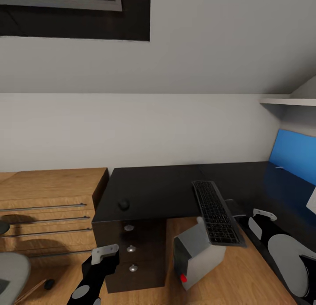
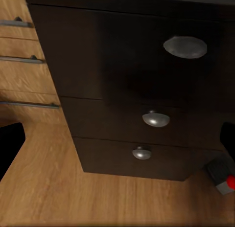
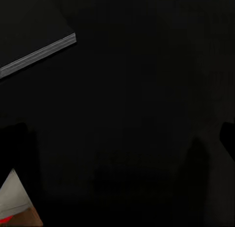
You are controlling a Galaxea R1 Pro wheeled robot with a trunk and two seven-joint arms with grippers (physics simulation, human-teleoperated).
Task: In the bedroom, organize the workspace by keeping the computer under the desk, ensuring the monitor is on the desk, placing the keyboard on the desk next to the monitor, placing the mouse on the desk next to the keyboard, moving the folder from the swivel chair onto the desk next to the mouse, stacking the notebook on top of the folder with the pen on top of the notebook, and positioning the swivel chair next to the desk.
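Observation:
The black desk (image 1: 153,186) carries the dark keyboard (image 1: 217,213), whose near end juts past the front edge. A small black mouse (image 1: 123,204) lies on the desk's left part. The blue-lit monitor (image 1: 293,155) stands at the right. A grey computer tower (image 1: 197,257) with a red button leans on the floor below the keyboard. My left gripper (image 1: 104,253) hangs open in front of the desk's drawers (image 2: 155,119). Low over the desk's right side, my right gripper (image 1: 260,218) is open and holds nothing. The folder, notebook and pen cannot be made out.
A wooden dresser (image 1: 48,200) with metal rail handles stands left of the desk. A grey chair part (image 1: 11,270) shows at the lower left, with a small dark object (image 1: 49,284) on the wooden floor beside it. A white shelf (image 1: 287,102) hangs at the upper right.

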